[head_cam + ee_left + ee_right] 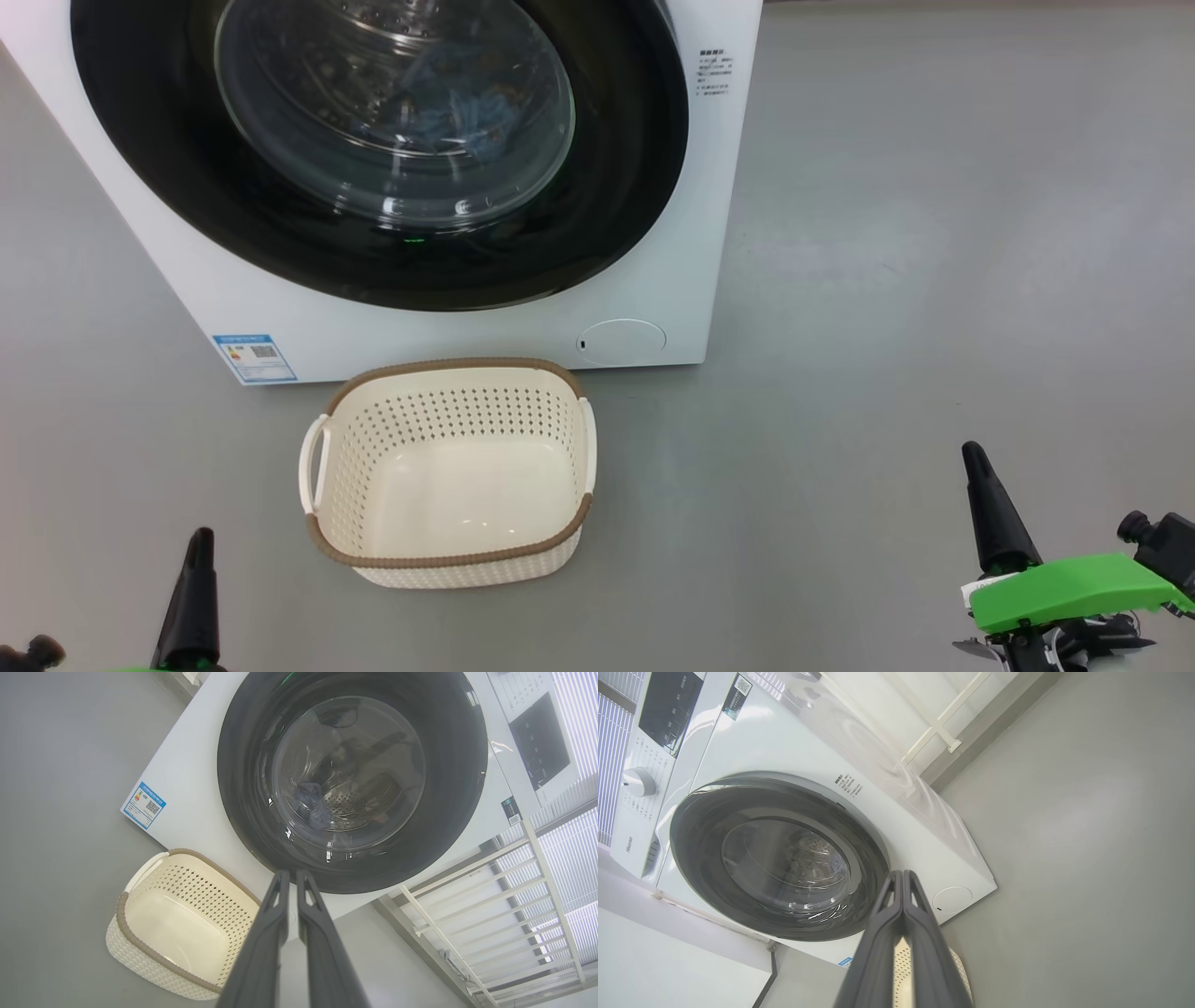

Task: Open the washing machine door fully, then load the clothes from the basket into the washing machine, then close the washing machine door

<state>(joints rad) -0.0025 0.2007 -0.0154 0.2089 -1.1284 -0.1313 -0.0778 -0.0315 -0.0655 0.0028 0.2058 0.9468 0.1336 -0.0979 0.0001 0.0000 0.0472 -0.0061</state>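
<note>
The washing machine stands ahead with its black-rimmed washing machine door shut flat against the front. Through the glass, light blue clothes lie in the steel drum; the left wrist view shows these clothes too. On the floor in front sits the basket, cream with a brown rim, and nothing lies in it. My left gripper is low at the left of the basket, shut and holding nothing. My right gripper hangs well to the right over bare floor, also shut and holding nothing.
A small round white flap and a blue label mark the machine's lower front. A white railing stands beside the machine. Grey floor spreads wide to the right. The control panel is at the machine's top.
</note>
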